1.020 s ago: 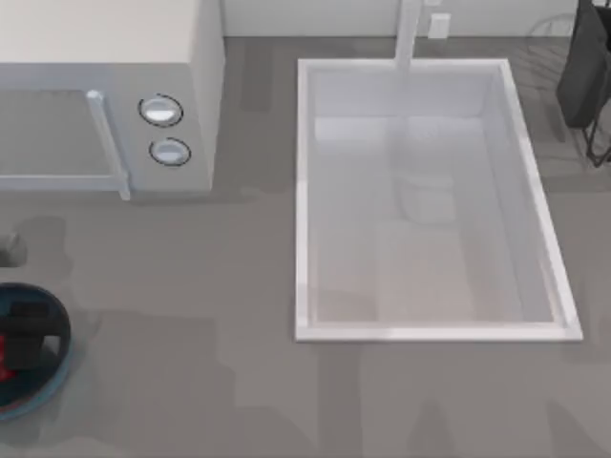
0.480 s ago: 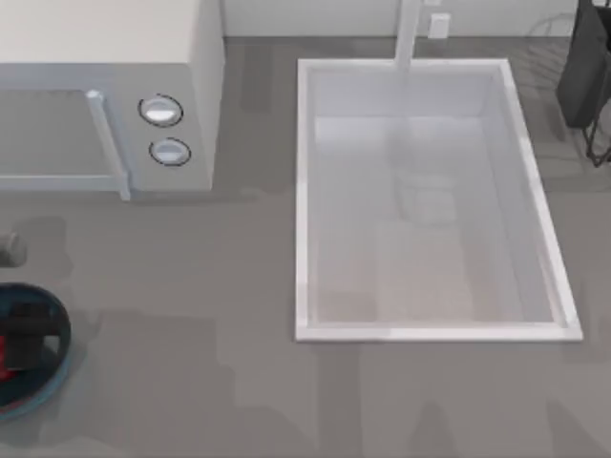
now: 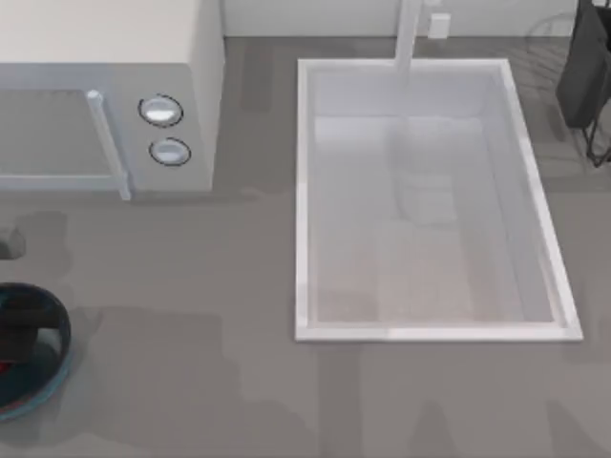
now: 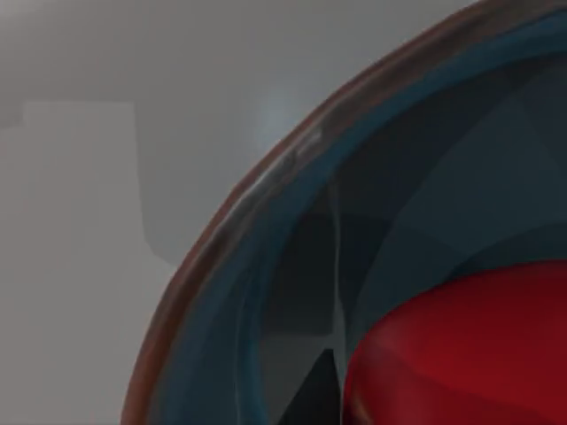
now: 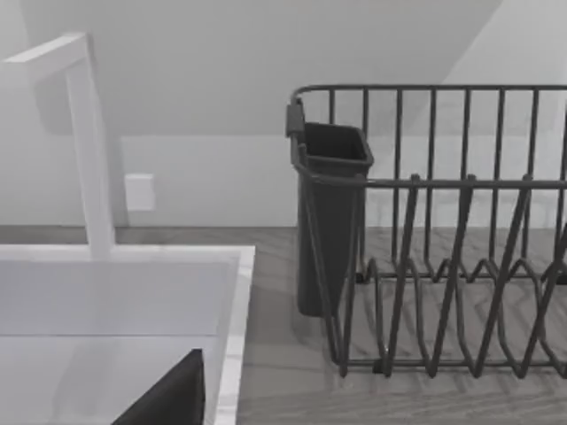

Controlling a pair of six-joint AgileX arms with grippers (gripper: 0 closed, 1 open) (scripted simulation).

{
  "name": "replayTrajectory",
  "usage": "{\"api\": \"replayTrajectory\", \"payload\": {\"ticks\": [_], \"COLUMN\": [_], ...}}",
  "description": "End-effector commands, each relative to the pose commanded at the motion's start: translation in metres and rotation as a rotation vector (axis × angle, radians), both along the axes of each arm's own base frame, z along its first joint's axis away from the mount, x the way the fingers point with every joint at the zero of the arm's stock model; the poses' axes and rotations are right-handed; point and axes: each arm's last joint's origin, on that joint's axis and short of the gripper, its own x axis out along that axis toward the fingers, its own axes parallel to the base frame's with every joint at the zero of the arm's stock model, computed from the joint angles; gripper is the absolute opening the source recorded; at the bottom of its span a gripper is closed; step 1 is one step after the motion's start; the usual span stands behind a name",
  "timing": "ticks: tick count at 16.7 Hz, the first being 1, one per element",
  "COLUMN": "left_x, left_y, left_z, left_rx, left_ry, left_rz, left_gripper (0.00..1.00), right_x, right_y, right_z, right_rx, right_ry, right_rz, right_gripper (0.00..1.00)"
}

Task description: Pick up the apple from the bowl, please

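The bowl (image 3: pixel 48 386), dark blue-teal glass, sits at the table's left edge and is cut off by the top view's border. My left gripper (image 3: pixel 14 329) is a dark shape hanging inside it, over the apple (image 3: pixel 4 364), of which a thin red sliver shows. In the left wrist view the bowl's rim (image 4: pixel 266 204) curves close by and the glossy red apple (image 4: pixel 461 354) lies just inside it. A dark tip of my right gripper (image 5: pixel 168 398) shows above the sink's corner, near the dish rack.
A microwave (image 3: pixel 105 95) stands at the back left. The white sink (image 3: pixel 301 191) with its faucet (image 3: pixel 409 33) takes up the middle and right. A dark wire dish rack (image 5: pixel 443 266) with a cutlery cup (image 5: pixel 328 204) stands at the back right. Bare grey counter lies between bowl and sink.
The left gripper's dark shape has shifted left within the bowl and covers more of the apple; less red shows. Nothing else has moved.
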Motion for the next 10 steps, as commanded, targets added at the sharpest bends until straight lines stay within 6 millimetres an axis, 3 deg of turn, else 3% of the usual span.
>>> {"api": "replayTrajectory", "payload": {"ticks": [4,7,10], "left_x": [0.022,0.033,0.028], "left_y": [0.002,0.003,0.002], "left_z": [0.042,0.099,0.162], "left_rx": [0.0,-0.001,-0.002], "left_ry": [0.01,0.024,0.036], "left_rz": [0.0,0.0,-0.001], "left_gripper": [0.0,0.0,0.0], "right_x": [0.0,0.0,0.0], "right_y": [0.0,0.0,0.0], "right_z": [0.0,0.0,0.0], "right_rx": [0.0,0.0,0.0], "right_ry": [0.0,0.0,0.0], "right_rz": [0.0,0.0,0.0], "right_gripper": [1.0,1.0,1.0]}}
